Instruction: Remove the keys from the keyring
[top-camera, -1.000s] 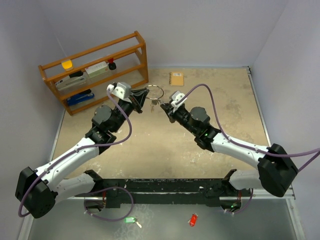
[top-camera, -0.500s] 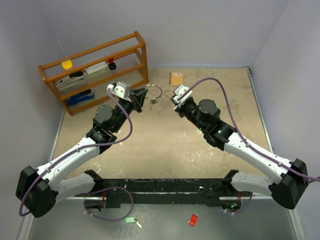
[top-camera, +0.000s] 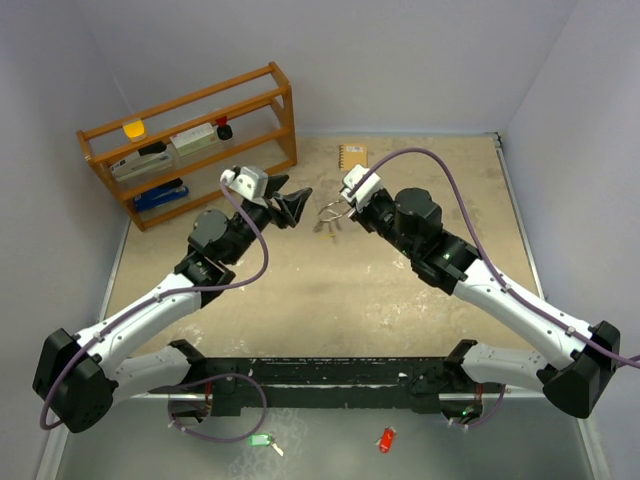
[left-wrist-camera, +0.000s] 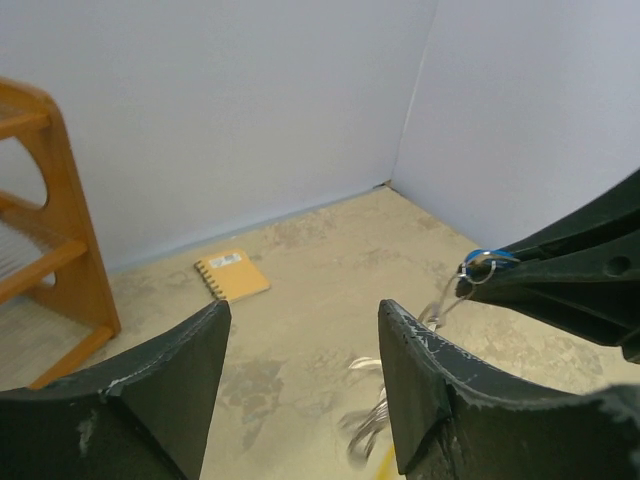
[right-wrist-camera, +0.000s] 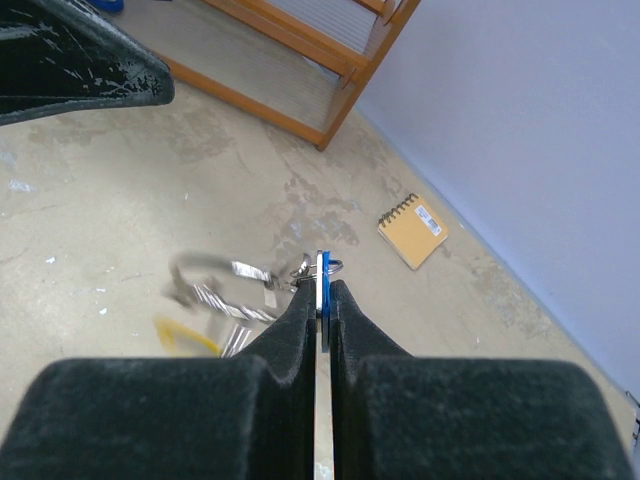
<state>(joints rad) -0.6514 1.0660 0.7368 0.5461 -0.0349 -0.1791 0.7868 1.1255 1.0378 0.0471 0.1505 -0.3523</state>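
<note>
The right claw (right-wrist-camera: 322, 287) is seen pinched fully shut on the blue-headed key (right-wrist-camera: 320, 268), which is clamped edge-on between the pads. From that key the keyring (top-camera: 331, 209) is hung, and the other keys (top-camera: 325, 226) are dangled beneath it, blurred as if swinging; whether they touch the desk (top-camera: 330, 290) cannot be told. The left claw (top-camera: 291, 206) is held just left of the bunch, its jaws parted and nothing gripped between them. The bunch is thus placed over the desk's far half, about midway between the side edges, short of the notebook (top-camera: 352, 157) at the far edge and right of the wooden rack (top-camera: 190, 140) in the far-left corner. The step in hand is judged to be a regrasp: one key is anchored, the ring is not. Next, the ring must be caught by the left claw, so that the blue key can be worked around the coil and off.
</note>
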